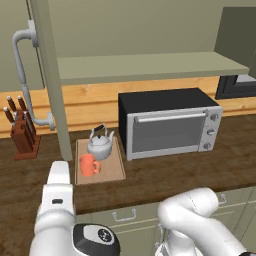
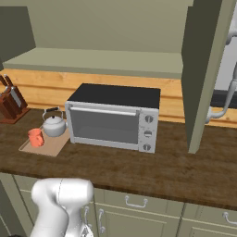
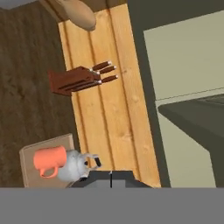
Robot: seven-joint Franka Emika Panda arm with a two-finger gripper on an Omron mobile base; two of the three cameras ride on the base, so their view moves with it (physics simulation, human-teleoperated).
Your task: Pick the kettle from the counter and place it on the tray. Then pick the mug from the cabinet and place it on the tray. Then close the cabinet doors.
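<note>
Presently listed, item by item. Kettle: silvery-grey, sitting upright on the tray, at its rear half, dark handle arching over the top. Mug: orange, standing on the same tray just in front of the kettle and toward the tray's left side in the left base view; in the hand view the two are overlapping, so contact cannot be judged. Tray: light wooden board lying flat on the table, just left of the toaster oven.

Cabinet: olive-green, hanging above the table, its plain shelf lying bare. Cabinet doors: both standing open, the left door showing edge-on in the left base view with its curved silver handle facing outward; the right door swinging forward over the table in the right base view.

Knife block: reddish-brown, resting at the table's back edge, well left of the tray.

Pincer: clenched shut, grasping nothing, its dark tips pressing together at the bottom of the hand view, looking down over the tray and the wooden back wall.
</note>
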